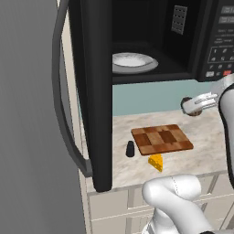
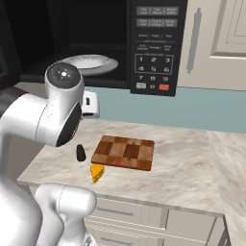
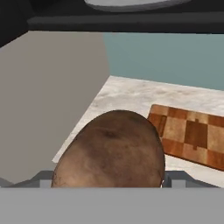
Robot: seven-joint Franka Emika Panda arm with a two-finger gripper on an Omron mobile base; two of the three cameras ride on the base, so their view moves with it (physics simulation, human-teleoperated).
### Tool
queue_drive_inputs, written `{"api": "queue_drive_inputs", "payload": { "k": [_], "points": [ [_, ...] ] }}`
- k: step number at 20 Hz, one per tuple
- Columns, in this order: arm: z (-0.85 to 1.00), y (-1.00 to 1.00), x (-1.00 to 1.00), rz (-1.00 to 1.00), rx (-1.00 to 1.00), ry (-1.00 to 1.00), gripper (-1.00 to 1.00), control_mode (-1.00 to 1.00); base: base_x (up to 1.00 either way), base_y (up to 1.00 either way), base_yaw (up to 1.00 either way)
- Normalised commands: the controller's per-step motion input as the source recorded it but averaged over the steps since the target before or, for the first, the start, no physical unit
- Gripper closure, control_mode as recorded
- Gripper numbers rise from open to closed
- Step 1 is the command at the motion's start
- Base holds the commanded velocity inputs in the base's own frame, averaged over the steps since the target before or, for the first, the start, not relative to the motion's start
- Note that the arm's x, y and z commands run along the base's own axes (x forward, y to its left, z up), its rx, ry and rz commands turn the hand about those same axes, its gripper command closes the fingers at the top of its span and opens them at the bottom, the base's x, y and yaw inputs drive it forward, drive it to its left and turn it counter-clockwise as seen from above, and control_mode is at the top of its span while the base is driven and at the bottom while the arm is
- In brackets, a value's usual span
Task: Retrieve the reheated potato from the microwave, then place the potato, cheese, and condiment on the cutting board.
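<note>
My gripper (image 1: 191, 107) is shut on the potato (image 3: 111, 151), a brown lump that swells up between the finger tips in the hand view. It hangs above the counter, just below the open microwave (image 1: 151, 41) and in front of the left side of the checkered cutting board (image 1: 162, 139). The potato (image 1: 193, 112) peeks out under the white hand. On the counter left of the board stands the black condiment (image 1: 130, 149). The yellow cheese (image 1: 156, 162) lies in front of the board. From the right base view I see the board (image 2: 124, 153), condiment (image 2: 80, 153) and cheese (image 2: 97, 173).
The microwave door (image 1: 93, 91) swings wide open to the left and hangs well above the counter. A white plate (image 1: 132, 61) sits inside the oven. A teal backsplash runs behind the counter (image 2: 192, 163), which stretches bare to the right of the board.
</note>
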Motion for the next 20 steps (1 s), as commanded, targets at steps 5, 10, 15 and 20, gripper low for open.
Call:
{"api": "queue_drive_inputs", "payload": {
  "k": [5,10,15,20],
  "points": [
    [-0.53,-0.14,0.14,0.00,0.00,0.06,1.00,-1.00,0.00,0.00,0.00],
    [-0.45,-0.20,0.36,0.00,0.00,0.11,1.00,-1.00,0.00,0.00,0.00],
    [-0.39,-0.21,0.57,0.00,0.00,0.22,1.00,-1.00,0.00,0.00,0.00],
    [-0.41,-0.14,0.56,0.00,0.00,0.22,1.00,-1.00,0.00,0.00,0.00]
  ]
}}
